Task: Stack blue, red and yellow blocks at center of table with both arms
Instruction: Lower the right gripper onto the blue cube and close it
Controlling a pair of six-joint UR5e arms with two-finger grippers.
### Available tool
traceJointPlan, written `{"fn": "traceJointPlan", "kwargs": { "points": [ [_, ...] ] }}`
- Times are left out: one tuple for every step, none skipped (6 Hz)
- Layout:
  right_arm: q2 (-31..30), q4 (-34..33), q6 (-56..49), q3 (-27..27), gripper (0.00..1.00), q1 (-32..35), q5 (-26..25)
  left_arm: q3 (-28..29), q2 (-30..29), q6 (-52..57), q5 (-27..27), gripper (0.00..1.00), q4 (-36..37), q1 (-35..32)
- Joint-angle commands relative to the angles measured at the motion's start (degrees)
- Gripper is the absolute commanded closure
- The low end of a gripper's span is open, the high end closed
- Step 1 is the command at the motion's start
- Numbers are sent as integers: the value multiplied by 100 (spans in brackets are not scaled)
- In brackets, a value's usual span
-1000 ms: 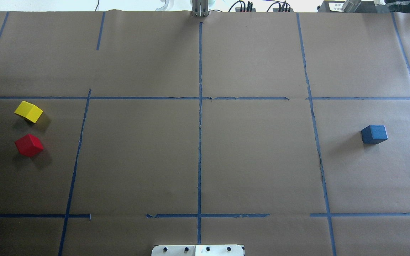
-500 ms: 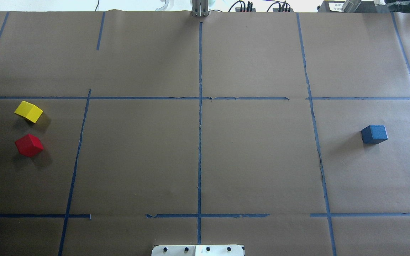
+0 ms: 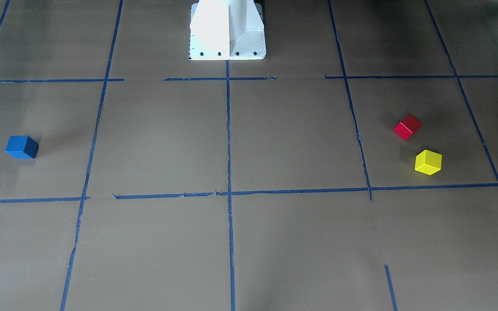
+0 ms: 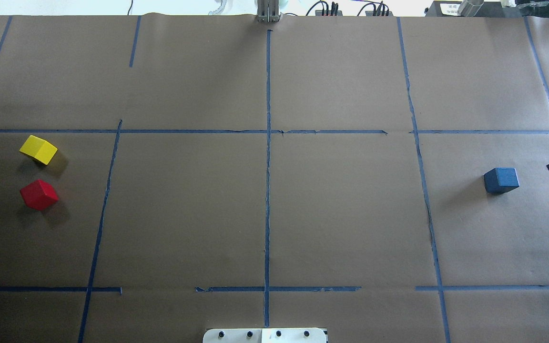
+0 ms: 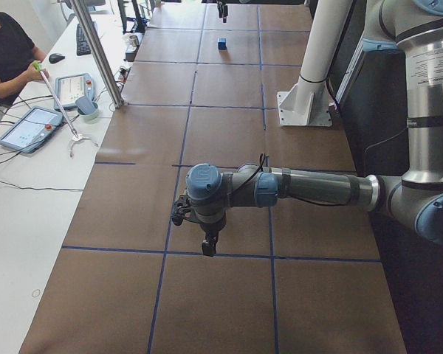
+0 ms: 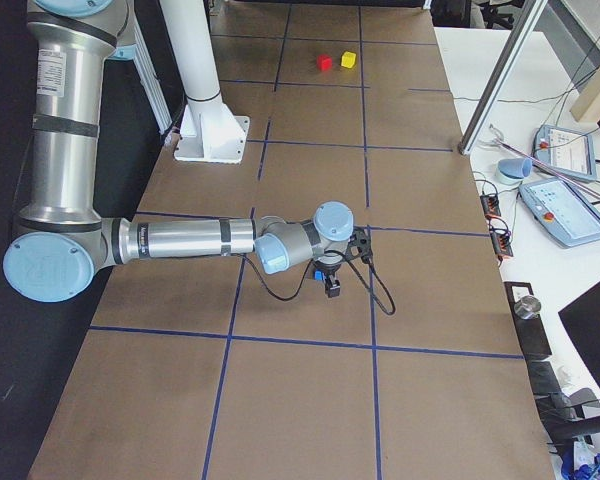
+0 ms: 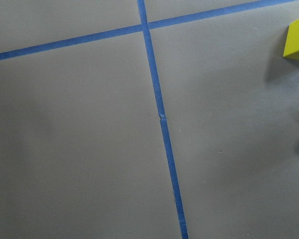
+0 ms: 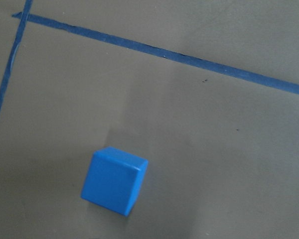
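**Blue block** (image 4: 501,180): lies flat on the desk (image 4: 341,205), far out on the robot's right and well apart from the centre cross of tape lines. Nothing touches it.

**Red block** (image 4: 39,194), **yellow block** (image 4: 38,149): far out on the robot's left, near each other but apart. The yellow one is farther from the robot. The red one sits turned diagonal to the tape grid.

**Right end effector** (image 6: 331,287): hangs above the desk near the blue block, and only a dark tip shows at the overhead view's right edge. I cannot tell whether its fingers are apart or together.

**Left end effector** (image 5: 207,247): hangs above the desk on the left side. Its finger state cannot be told either.

**Step in hand**: judged to be the opening one, the right arm's approach to the blue block. Nothing is stacked yet.

**Next move**: likely calls for centring over the block, squaring the fingers to two opposite faces with the fingers apart, then coming straight down.
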Motion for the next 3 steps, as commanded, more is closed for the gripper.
{"fn": "traceJointPlan", "kwargs": {
  "points": [
    [152,597,1674,32,1,-766,-592,-6,0,0,0,0,0,0],
    [161,591,1686,23,1,-951,-830,-32,0,0,-9,0,0,0],
    [161,591,1843,-3,1,-1136,-1006,-32,0,0,-9,0,0,0]
  ]
}}
